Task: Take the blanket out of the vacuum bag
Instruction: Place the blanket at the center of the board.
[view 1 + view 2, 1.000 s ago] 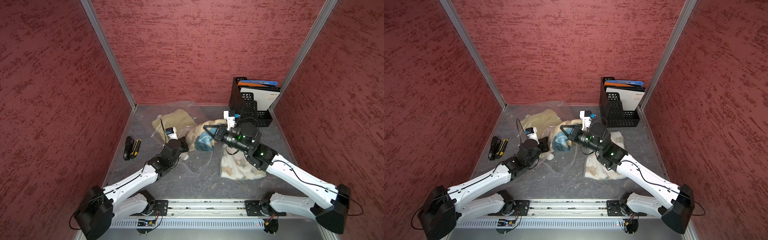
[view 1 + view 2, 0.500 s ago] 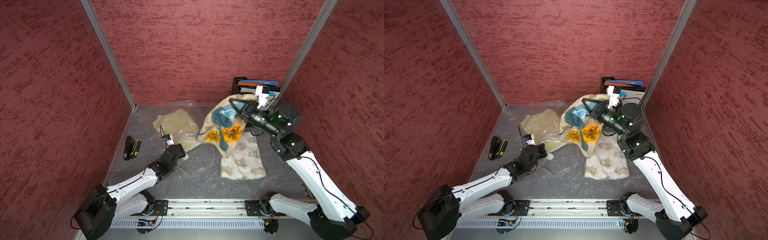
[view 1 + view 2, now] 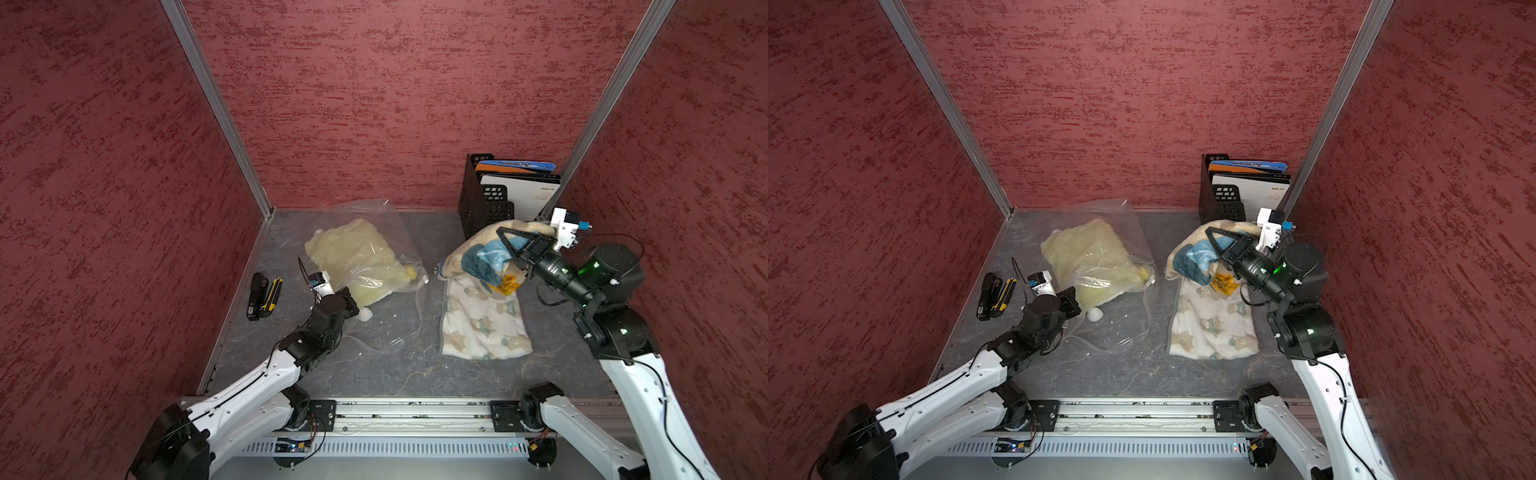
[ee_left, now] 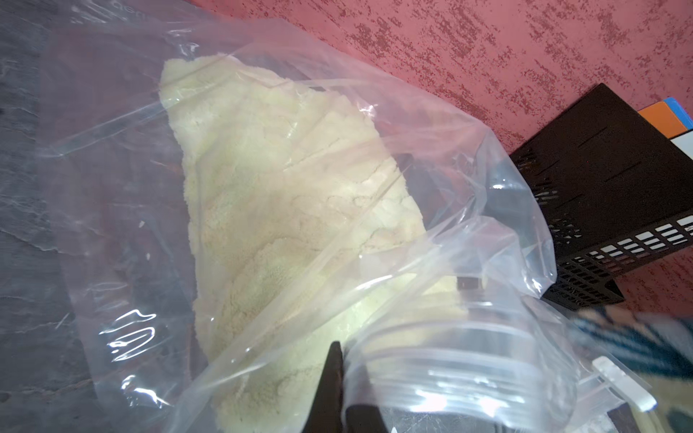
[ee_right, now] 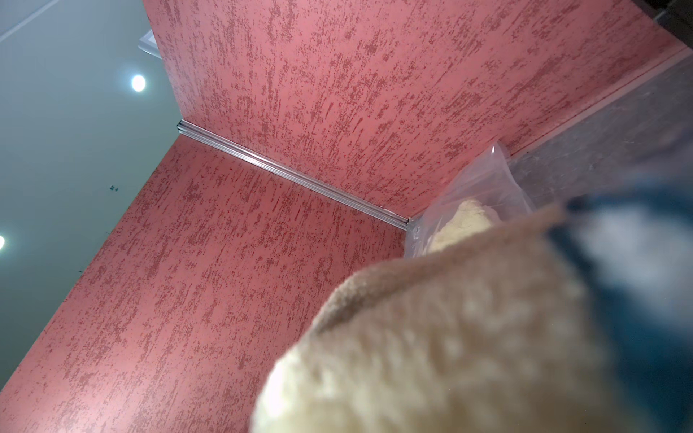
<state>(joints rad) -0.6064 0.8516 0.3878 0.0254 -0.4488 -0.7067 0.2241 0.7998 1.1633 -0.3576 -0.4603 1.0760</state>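
Your right gripper (image 3: 505, 239) is raised over the right side of the bench (image 3: 415, 374), its fingers closed on a bunched fold of the patterned blanket (image 3: 482, 324). That blanket, cream with blue and orange patches, is fully outside the vacuum bag (image 3: 395, 224). Its upper part hangs from the fingers just in front of the black file rack (image 3: 482, 203), and its lower part hangs above a white cloth on the bench. In the right wrist view the fleece is a close blur.

Your left gripper (image 3: 351, 300) sits low at the bag's near edge, with its fingers (image 4: 332, 382) pinched together on the clear plastic beside the zip-seal strip. The bag lies on the back left part of the bench, its right edge just beside the patterned blanket. A pale yellow blanket (image 3: 353, 253) lies inside the bag, with 1 white pompom (image 3: 365, 314) at its near corner, just beside your left gripper. The white slider clip (image 4: 622, 382) sits on the zip strip. 2 hand tools (image 3: 264, 293) lie near the left wall.
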